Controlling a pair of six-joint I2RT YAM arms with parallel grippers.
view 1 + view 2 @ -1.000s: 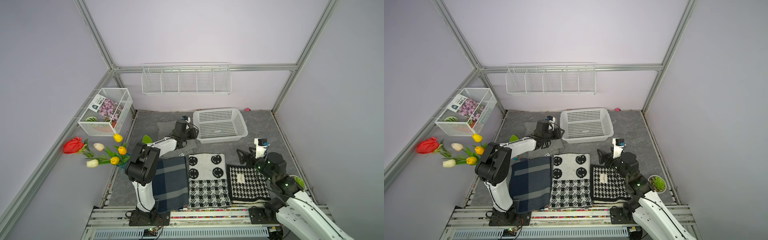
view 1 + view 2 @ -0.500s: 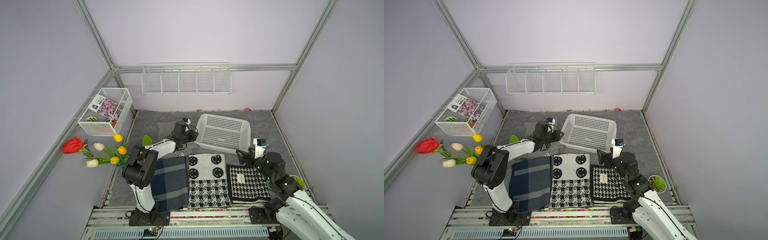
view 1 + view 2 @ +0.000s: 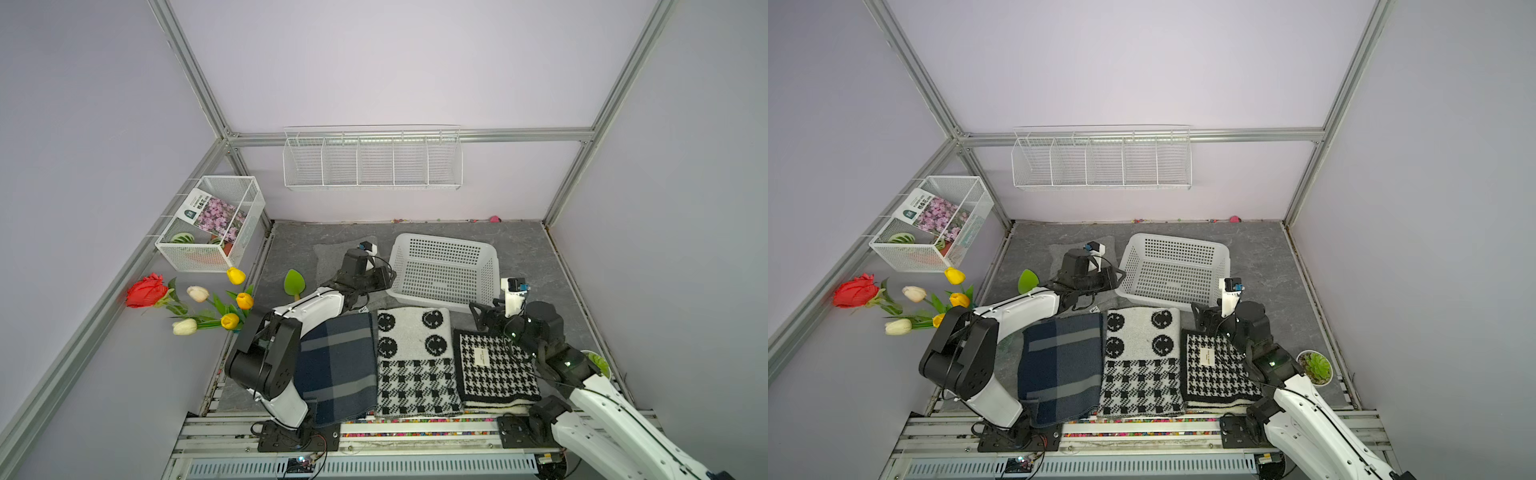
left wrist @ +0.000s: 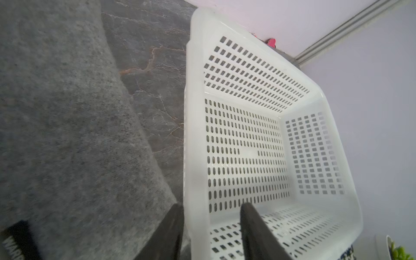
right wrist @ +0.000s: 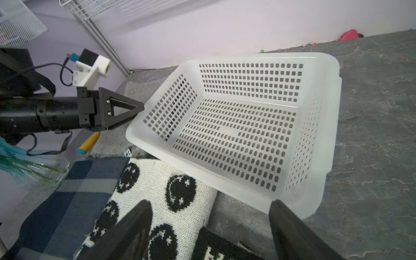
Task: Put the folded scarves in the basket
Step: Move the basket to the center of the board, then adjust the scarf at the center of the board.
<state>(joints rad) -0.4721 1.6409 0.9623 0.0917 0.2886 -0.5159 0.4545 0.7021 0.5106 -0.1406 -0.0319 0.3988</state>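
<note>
Tulips (image 3: 236, 275) lie far left, by the wall. Next, my left claw (image 4: 211, 204) stands part-open astride the left rim of the basket (image 3: 442, 272), one finger inside and one outside, above a grey scarf (image 3: 328, 257). Along the front lie the navy plaid scarf (image 3: 338, 365), the spotted scarf (image 3: 411, 357) and the houndstooth scarf (image 3: 492, 370), folded, all outside the basket, whose near rim overlaps the spotted one. My right claw (image 5: 210, 202) hovers wide open, holding nothing, near the basket's right corner.
</note>
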